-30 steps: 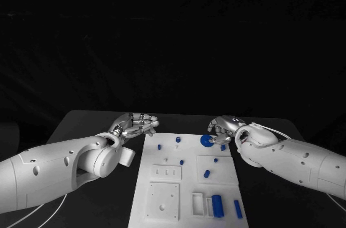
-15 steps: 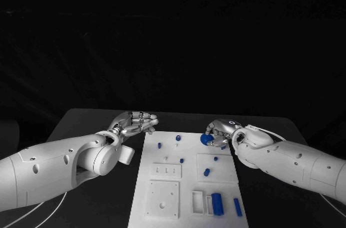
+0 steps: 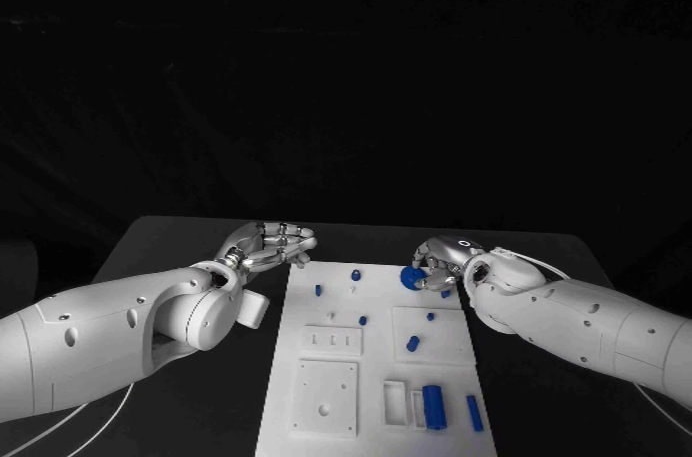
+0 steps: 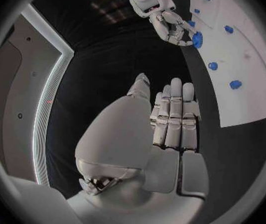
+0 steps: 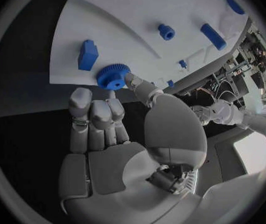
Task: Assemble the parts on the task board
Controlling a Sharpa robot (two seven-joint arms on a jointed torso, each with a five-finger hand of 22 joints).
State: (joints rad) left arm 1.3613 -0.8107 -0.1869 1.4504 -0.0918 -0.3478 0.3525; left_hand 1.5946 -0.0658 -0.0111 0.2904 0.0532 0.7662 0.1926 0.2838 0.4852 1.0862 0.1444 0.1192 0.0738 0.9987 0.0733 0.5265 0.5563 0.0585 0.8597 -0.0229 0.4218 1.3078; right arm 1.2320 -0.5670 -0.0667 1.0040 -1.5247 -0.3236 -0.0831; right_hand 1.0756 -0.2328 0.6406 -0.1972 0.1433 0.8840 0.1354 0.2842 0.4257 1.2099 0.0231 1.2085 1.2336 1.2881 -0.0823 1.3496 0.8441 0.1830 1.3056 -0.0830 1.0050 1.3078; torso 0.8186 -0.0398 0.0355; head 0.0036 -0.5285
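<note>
Head view: the right robot hand [image 3: 440, 258] sits at the far right part of the task board [image 3: 378, 362], its fingers around a blue toothed gear [image 3: 414, 278], not yet gripping it. Against the frame a second back, the gear has stayed in place on the board and the hand now holds nearly the same spot as half a second ago; I judge the gear is about to be grasped. The left robot hand [image 3: 271, 246] hovers just off the board's far left corner, fingers curled in, empty, unchanged. Other blue parts are scattered nearer the robot than the right hand. Left wrist view: left robot hand [image 4: 170, 122] shows fingers folded close together with nothing between them; beyond it the right robot hand [image 4: 170, 27] is around the gear [image 4: 197, 39] at the board edge, not yet gripping it. Right wrist view: thumb and a fingertip touch the gear [image 5: 113, 77], a round disc with fine teeth round its rim, lying flat on the white board [image 5: 170, 64], just beside a small blue block [image 5: 87, 55].
</note>
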